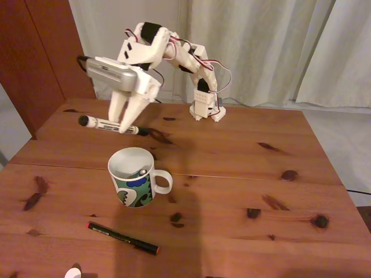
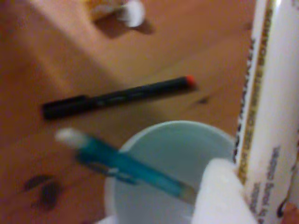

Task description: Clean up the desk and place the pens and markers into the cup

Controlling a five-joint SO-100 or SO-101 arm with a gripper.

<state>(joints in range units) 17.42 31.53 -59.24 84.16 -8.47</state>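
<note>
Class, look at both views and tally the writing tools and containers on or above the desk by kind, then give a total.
Markers: 1, the white-bodied marker held crosswise in the gripper above the desk.
Pens: 2, the teal pen leaning in the cup and the black pen lying on the desk.
Cups: 1.
Total: 4.

We see a white plastic arm (image 1: pixel 194 58) built of blocky printed segments with black servo bodies at its joints, red and white cables looping alongside. A silver-grey camera housing (image 1: pixel 113 72) rides near the gripper (image 1: pixel 128 124), whose long tapered fingers (image 1: pixel 139 107) look plain white.
</note>
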